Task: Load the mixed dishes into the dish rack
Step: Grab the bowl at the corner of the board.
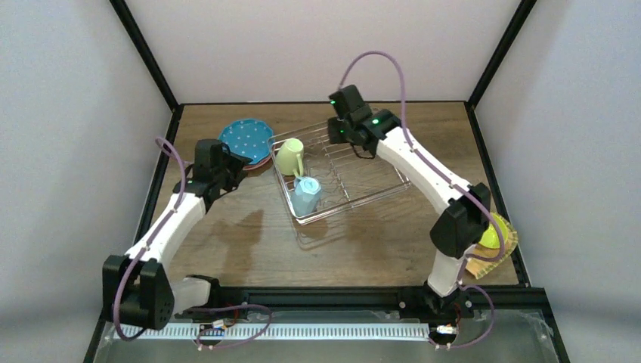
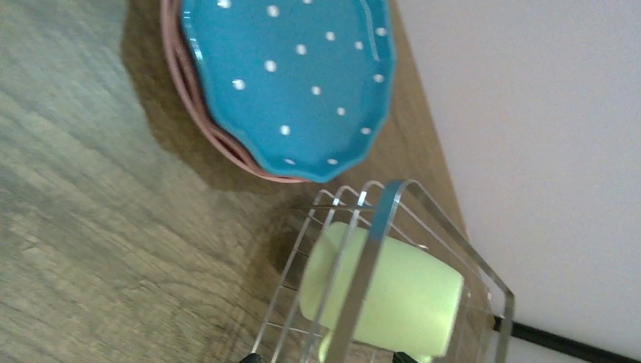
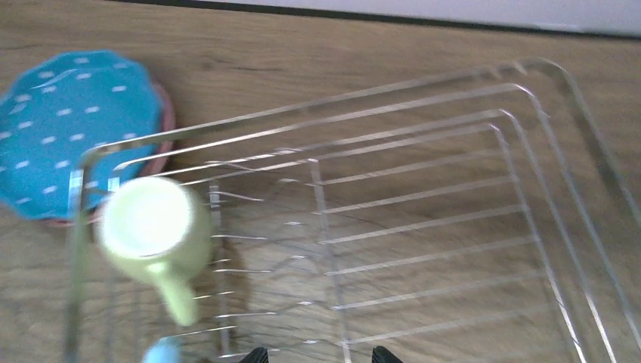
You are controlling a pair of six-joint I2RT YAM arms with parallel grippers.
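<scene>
Overhead, the dish rack (image 1: 355,181) sits at an angle in the middle of the wooden table (image 1: 249,242). A pale green mug (image 1: 289,157) stands inside its left end, and a light blue mug (image 1: 307,194) stands in its near-left corner. Just outside the rack's far-left corner, a blue dotted plate (image 1: 246,138) lies stacked on a pink plate (image 1: 261,162). Well to the rack's right, a lime bowl (image 1: 491,233) rests on a yellow checked cloth (image 1: 508,243), both partly hidden by the right arm (image 1: 457,223). The left gripper (image 1: 238,166) hangs just left of the rack, near the plates. The right gripper (image 1: 340,134) hangs over the rack's far edge.

From the left wrist, the dotted plate covers the pink one, whose rim shows beneath. The rack's corner is beside them, with the green mug behind its wires. Two dark fingertips (image 2: 253,357) at the lower edge stand wide apart, gripping nothing.

From the right wrist, the view looks down through the rack's grid to the wood. The green mug is at the rack's left end and the plates lie beyond that corner. A sliver of the blue mug shows low down. This gripper's fingertips (image 3: 378,354) are also spread, with nothing between them.
</scene>
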